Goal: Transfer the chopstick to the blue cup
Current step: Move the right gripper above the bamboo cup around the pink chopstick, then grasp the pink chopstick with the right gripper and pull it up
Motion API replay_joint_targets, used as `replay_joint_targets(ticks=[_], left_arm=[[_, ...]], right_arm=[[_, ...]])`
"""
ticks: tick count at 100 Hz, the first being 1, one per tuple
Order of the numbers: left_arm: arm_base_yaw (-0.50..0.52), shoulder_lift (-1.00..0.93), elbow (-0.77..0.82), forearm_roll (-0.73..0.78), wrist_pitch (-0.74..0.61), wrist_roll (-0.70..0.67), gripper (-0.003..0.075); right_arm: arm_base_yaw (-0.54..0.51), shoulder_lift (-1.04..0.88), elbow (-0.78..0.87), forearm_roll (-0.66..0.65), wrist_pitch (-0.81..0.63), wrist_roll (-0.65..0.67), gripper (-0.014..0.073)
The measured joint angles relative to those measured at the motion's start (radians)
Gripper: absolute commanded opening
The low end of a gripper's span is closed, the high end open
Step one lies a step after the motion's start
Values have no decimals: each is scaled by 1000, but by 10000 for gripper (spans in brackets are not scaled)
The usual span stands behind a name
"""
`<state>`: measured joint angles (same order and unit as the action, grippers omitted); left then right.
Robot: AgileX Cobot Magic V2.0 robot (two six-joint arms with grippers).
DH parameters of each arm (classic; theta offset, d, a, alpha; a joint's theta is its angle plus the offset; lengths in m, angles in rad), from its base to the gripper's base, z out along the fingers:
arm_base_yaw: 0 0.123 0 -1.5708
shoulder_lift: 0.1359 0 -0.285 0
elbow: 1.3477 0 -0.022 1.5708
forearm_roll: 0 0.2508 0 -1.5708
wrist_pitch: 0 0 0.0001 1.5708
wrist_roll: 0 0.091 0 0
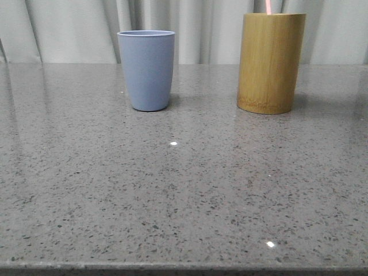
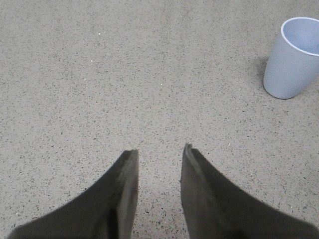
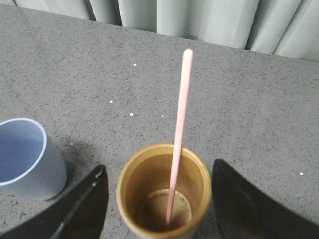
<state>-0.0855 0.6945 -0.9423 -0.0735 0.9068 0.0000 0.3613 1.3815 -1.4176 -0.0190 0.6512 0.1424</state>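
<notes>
A single pale pink chopstick (image 3: 180, 124) stands in the tan bamboo holder (image 3: 149, 175), leaning on its rim; in the front view only its tip (image 1: 268, 6) shows above the holder (image 1: 270, 63). The blue cup (image 1: 146, 69) stands empty to the holder's left, a short gap between them. My right gripper (image 3: 159, 164) hangs open above the holder, one finger on each side of it, touching nothing. My left gripper (image 2: 159, 148) is open over bare table, with the blue cup (image 2: 291, 69) well off to one side. Neither gripper appears in the front view.
The grey speckled stone table (image 1: 184, 190) stretches from the cups to its front edge (image 1: 184, 265). Pale curtains (image 1: 69, 29) hang close behind the cups. The blue cup (image 3: 30, 164) stands just beside one right finger.
</notes>
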Motion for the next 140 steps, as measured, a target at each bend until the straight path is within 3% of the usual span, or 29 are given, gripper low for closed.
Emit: replay_joint_targets(ticks=[44,118,140], left_arm=[[0,0,0,0,0,0,207],[0,0,0,0,-13,0,207],[0,0,0,0,-15,0,207]], right_arm=[[0,147,-49,-12,-70,0,461],[-42,232,-52,-26,-192,4,457],[-42,248,-56,-26,-217,4,344]])
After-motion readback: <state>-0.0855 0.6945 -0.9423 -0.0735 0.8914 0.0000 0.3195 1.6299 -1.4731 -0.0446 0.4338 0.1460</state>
